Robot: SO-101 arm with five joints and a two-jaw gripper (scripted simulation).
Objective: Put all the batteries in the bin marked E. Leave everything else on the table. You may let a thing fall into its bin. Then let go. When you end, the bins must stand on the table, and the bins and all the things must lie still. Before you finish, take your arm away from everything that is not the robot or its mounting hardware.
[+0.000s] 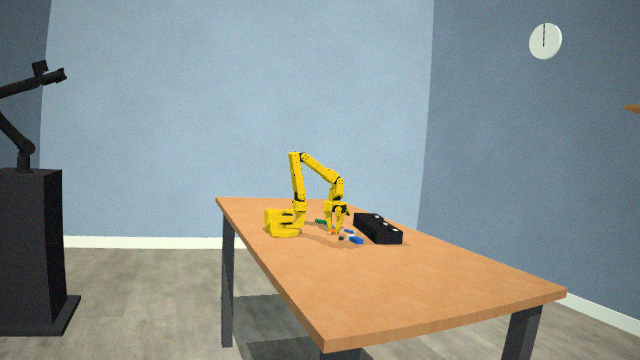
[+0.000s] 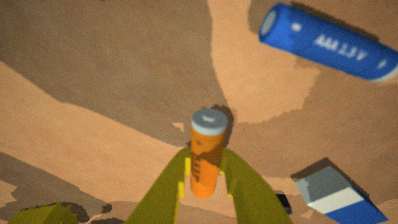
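Note:
My yellow gripper (image 2: 206, 180) (image 1: 334, 230) is shut on an orange battery (image 2: 206, 150) with a grey cap, low over the table; the battery's far end sticks out past the fingertips. In the exterior view the orange battery (image 1: 332, 231) shows as a small speck between the fingers. A blue battery (image 2: 327, 42) lies flat on the table ahead and to the right; in the exterior view it (image 1: 349, 231) is a small blue speck. The black row of bins (image 1: 377, 228) stands to the right of the arm; I cannot read its letters.
A blue and grey block (image 2: 336, 197) (image 1: 356, 240) lies near the gripper's right finger, with a small dark thing (image 2: 283, 201) beside it. A green thing (image 1: 320, 221) lies behind the gripper. The arm's base (image 1: 281, 222) sits to the left on the wooden table (image 1: 400, 290).

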